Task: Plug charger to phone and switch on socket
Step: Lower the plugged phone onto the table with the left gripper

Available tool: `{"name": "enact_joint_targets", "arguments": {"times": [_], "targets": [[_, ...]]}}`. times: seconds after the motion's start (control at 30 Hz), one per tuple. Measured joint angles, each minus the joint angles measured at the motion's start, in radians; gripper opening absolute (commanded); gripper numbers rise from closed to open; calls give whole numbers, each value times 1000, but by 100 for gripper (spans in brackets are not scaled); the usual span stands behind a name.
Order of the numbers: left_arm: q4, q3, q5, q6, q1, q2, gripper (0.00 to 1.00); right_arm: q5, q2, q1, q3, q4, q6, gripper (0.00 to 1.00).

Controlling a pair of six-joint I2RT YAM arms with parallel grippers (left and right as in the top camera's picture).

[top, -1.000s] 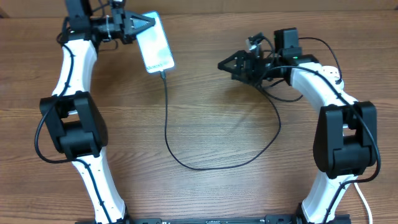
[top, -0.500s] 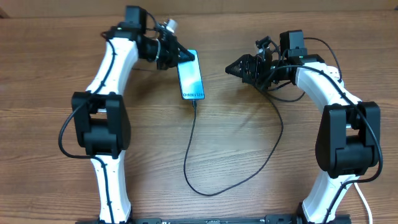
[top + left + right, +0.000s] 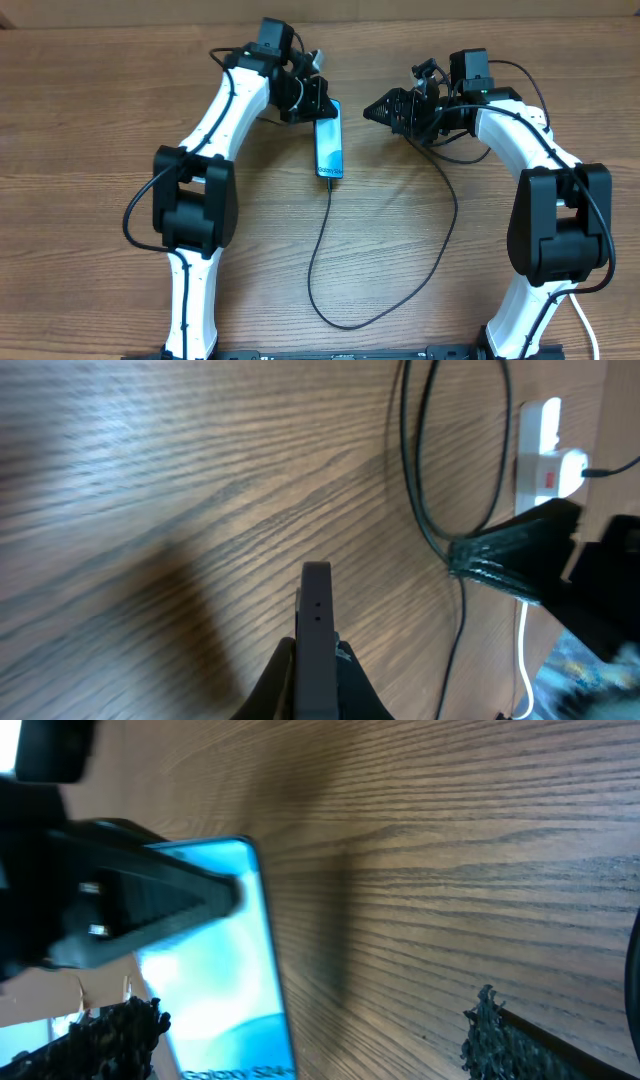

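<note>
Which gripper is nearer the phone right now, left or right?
Left. The left gripper is clamped on the far end of the phone. The right gripper stands open off to the phone's side, apart from it, fingertips pointing toward it.

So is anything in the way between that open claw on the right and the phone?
Nothing visible. From overhead, only bare table shows between the right gripper and the phone, which the left gripper grips by its upper end.

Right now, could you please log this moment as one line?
left gripper: shut on phone | charger: plugged into phone | right gripper: open, empty
</note>
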Motion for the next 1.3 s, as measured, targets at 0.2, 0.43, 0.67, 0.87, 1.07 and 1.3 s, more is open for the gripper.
{"name": "enact_joint_targets", "arguments": {"times": [0.2, 0.43, 0.67, 0.87, 1.07, 1.3], "targets": [[23, 0, 6, -42, -14, 77, 4, 3, 0, 0, 0, -2, -1, 100], [31, 0, 6, -53, -14, 108, 4, 8, 0, 0, 0, -4, -1, 100], [32, 0, 6, -66, -16, 108, 4, 8, 0, 0, 0, -6, -1, 100], [31, 0, 5, -79, -16, 108, 4, 9, 0, 0, 0, -6, -2, 100], [23, 0, 5, -93, -16, 108, 4, 10, 0, 0, 0, -6, -2, 100], [23, -22, 5, -95, -16, 108, 4, 11, 0, 0, 0, -7, -2, 100]]}}
